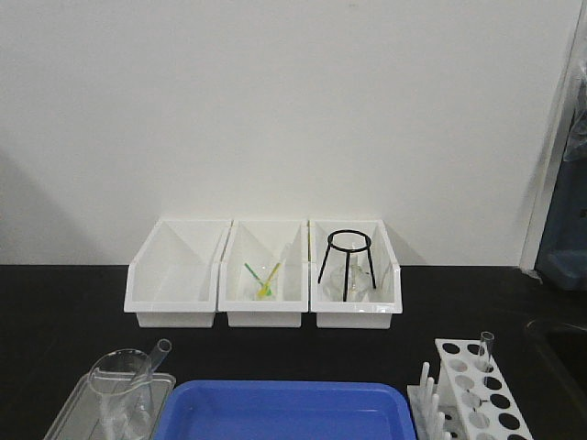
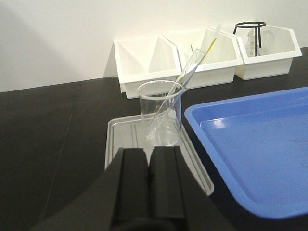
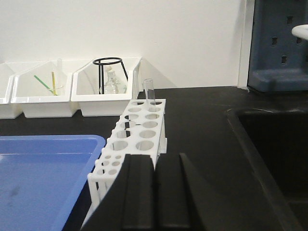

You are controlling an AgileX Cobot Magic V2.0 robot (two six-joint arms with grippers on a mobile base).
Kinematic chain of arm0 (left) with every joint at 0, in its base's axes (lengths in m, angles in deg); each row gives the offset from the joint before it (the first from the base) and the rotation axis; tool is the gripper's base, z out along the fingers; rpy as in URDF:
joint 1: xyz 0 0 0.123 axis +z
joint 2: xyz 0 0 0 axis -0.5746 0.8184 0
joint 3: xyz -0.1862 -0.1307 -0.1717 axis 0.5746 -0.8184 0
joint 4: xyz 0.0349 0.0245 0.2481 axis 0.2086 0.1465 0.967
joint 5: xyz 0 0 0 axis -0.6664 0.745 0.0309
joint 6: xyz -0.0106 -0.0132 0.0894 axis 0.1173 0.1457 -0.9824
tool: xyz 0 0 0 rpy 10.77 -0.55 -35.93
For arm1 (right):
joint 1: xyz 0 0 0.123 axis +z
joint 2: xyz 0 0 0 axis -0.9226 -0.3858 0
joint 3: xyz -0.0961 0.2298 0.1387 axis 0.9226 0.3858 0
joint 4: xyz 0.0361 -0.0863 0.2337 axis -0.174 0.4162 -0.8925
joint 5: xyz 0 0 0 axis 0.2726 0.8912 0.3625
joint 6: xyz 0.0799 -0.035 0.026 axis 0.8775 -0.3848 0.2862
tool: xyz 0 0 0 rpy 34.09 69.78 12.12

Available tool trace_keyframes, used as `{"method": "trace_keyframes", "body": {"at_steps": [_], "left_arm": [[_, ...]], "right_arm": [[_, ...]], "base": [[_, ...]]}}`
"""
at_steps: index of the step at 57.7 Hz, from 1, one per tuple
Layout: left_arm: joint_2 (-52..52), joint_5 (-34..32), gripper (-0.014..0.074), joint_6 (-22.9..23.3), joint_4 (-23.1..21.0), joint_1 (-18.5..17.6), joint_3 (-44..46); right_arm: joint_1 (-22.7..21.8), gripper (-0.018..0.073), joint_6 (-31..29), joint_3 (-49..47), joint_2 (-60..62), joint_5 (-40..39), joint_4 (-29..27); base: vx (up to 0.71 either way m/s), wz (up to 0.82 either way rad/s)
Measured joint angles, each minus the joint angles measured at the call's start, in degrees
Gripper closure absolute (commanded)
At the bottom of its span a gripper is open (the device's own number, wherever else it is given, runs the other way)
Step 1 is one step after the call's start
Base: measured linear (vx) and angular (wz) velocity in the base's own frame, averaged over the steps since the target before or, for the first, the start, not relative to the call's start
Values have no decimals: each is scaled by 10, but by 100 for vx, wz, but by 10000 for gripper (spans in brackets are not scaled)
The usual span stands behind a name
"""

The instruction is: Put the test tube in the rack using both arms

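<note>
Test tube [image 2: 175,89] is seen leaned in a clear beaker [image 2: 161,115], rounded end down. Its open rim is propped past the beaker lip, so a length of glass is left exposed for gripping. Left jaws are shown closed on nothing at the near edge of the left wrist view, aimed at the beaker but well short of it. The beaker is stood on a grey tray [image 2: 120,139] on the black worktop [image 2: 48,144], just beside a blue tray [image 2: 250,144].

Right jaws are likewise closed and empty, lined up behind the rack [image 3: 137,134], which is set lengthwise away from them, right of the blue tray. A second tube [image 3: 148,90] is already stood upright in a far-corner hole; the nearer holes are left free.

Judged: no pick is made yet. A left pick, a handover over the blue tray and a right insertion are expected.

Three white bins [image 1: 174,275] are lined along the wall, with a black tripod [image 1: 347,261] in the right one.
</note>
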Motion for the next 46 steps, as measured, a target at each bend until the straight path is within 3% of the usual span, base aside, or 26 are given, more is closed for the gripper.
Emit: {"method": "trace_keyframes", "body": {"at_steps": [46], "left_arm": [[0,0,603,0,0,0,0]], "right_arm": [[0,570,0,0,0,0,0]], "base": [[4,-2]]}}
